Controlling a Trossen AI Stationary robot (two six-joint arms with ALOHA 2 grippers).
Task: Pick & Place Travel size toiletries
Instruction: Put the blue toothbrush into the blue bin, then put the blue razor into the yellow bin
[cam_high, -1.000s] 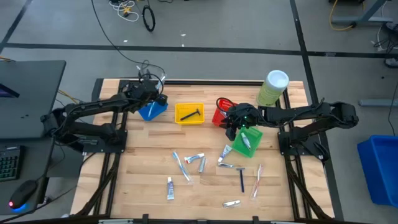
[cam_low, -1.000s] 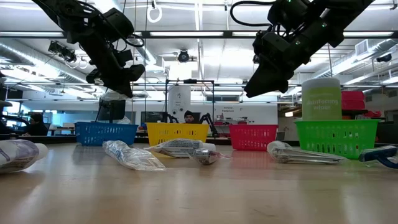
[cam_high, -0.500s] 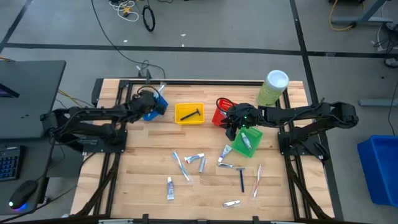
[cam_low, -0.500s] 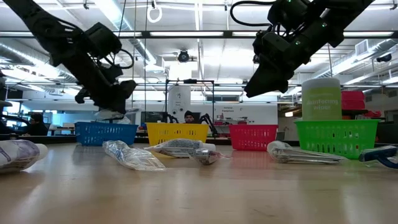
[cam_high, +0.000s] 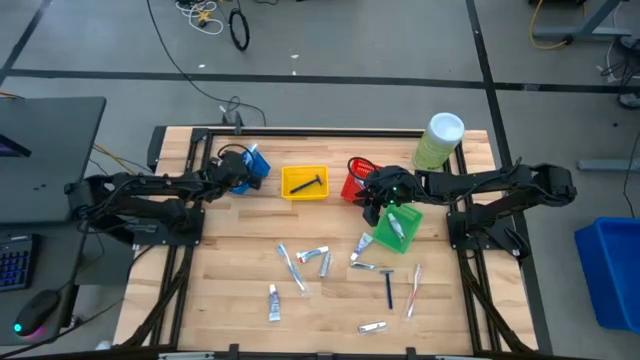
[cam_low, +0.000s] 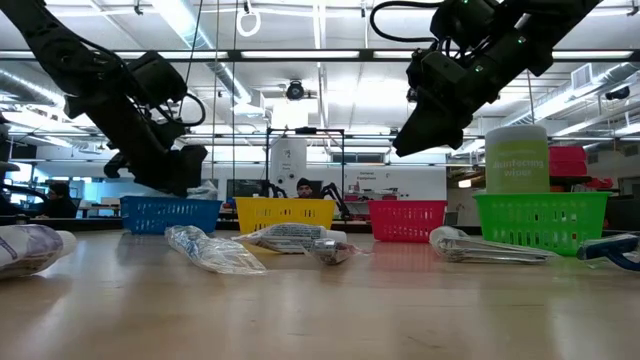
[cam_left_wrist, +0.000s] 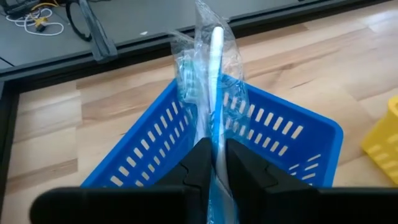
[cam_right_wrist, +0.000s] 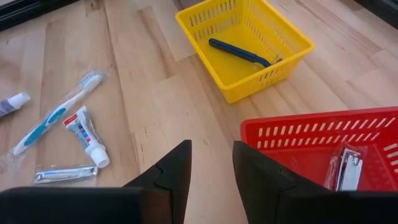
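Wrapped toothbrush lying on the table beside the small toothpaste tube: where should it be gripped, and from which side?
Probably mid-handle on the wrapped toothbrush, coming straight down from above and closing across its narrow width. It lies flat on the table, so nothing fits under it. The toothpaste tube lies close alongside, so keep clear of it.

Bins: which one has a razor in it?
The yellow bin, second from the left in the row. A dark razor lies inside it; the right wrist view shows it too. The red bin beside it holds nail clippers instead.
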